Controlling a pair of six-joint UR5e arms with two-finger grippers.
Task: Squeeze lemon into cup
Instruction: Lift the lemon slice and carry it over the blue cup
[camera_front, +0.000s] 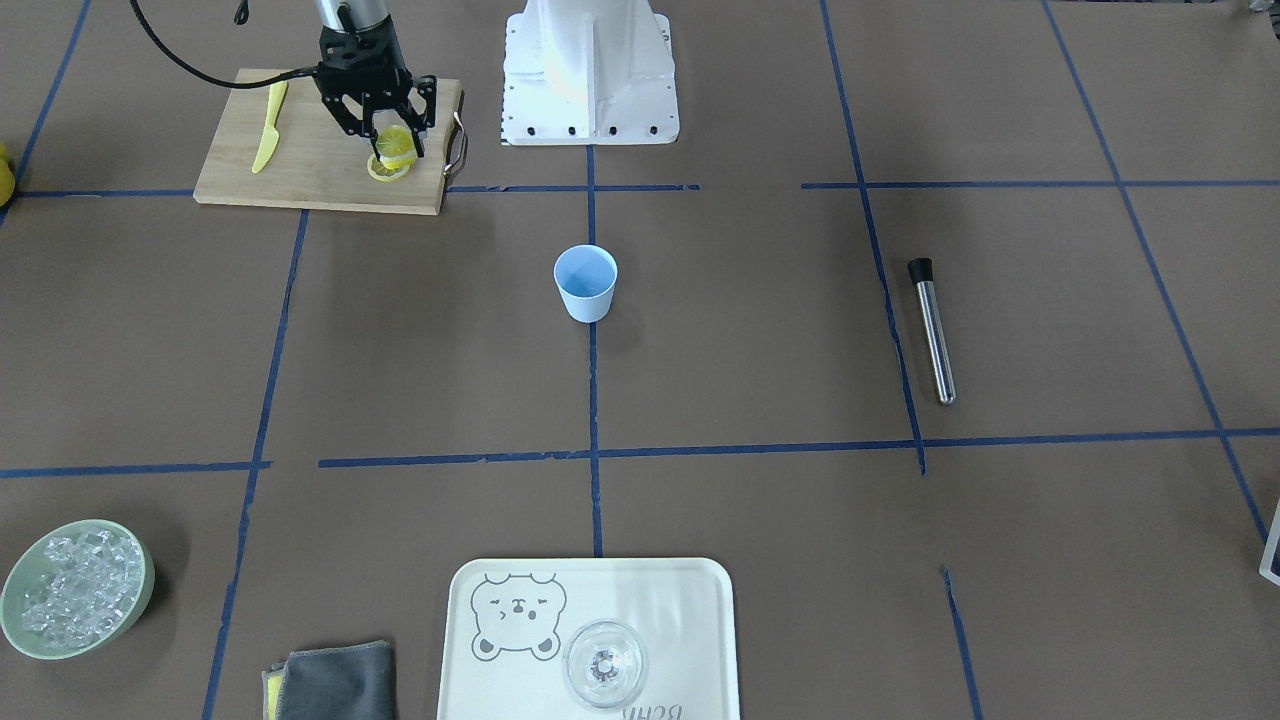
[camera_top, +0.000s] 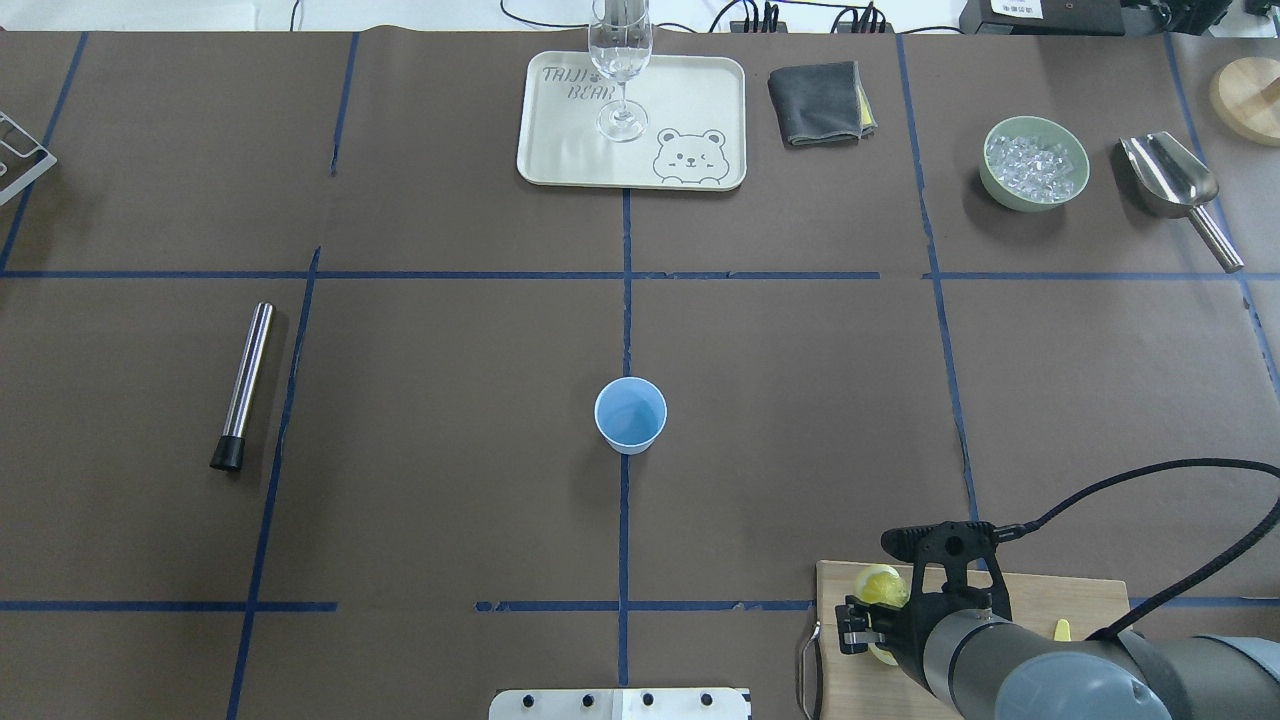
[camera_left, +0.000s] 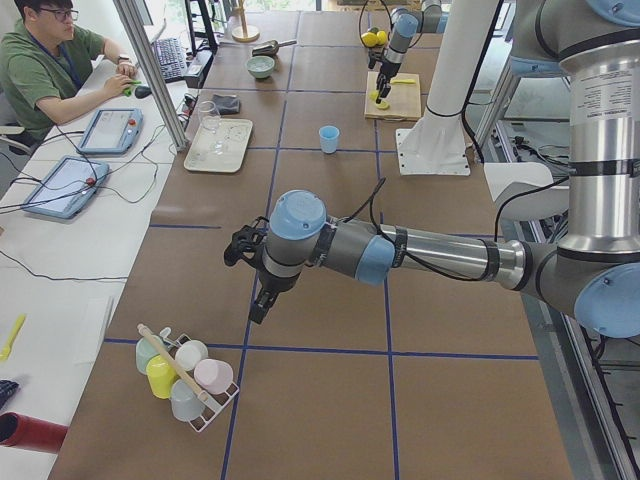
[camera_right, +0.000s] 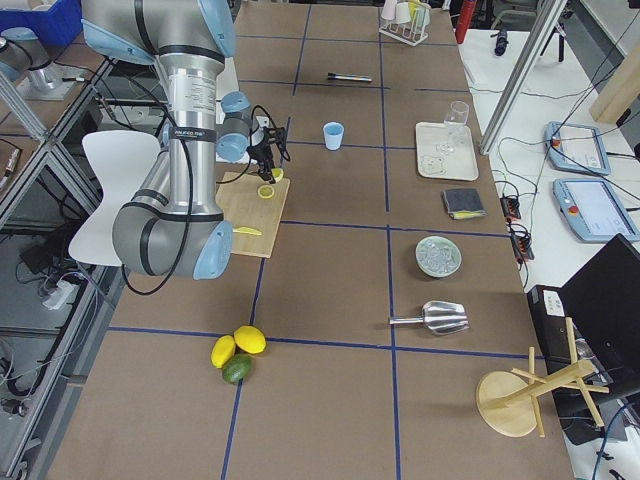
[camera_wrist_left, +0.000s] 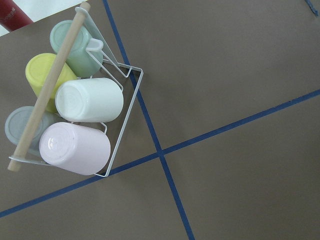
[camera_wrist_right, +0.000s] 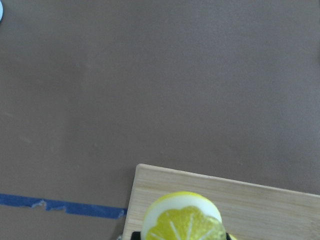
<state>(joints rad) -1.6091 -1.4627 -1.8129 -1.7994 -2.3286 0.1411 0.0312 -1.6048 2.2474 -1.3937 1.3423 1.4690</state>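
Note:
My right gripper (camera_front: 396, 150) is shut on a yellow lemon slice (camera_front: 398, 142) and holds it just above the wooden cutting board (camera_front: 300, 175). The slice's pale segmented face fills the bottom of the right wrist view (camera_wrist_right: 182, 222). A second, similar slice (camera_front: 384, 171) lies flat on the board right under it. The light-blue cup (camera_front: 586, 282) stands upright and empty at the table's middle, well apart from the board; it also shows in the overhead view (camera_top: 630, 414). My left gripper (camera_left: 245, 250) shows only in the exterior left view, so I cannot tell whether it is open or shut.
A yellow knife (camera_front: 268, 127) lies on the board. A steel muddler (camera_front: 932, 330), a bear tray (camera_front: 680, 610) with a glass (camera_front: 605, 665), a green ice bowl (camera_front: 75, 588) and a grey cloth (camera_front: 335, 685) lie around. A cup rack (camera_wrist_left: 75, 120) sits below the left wrist.

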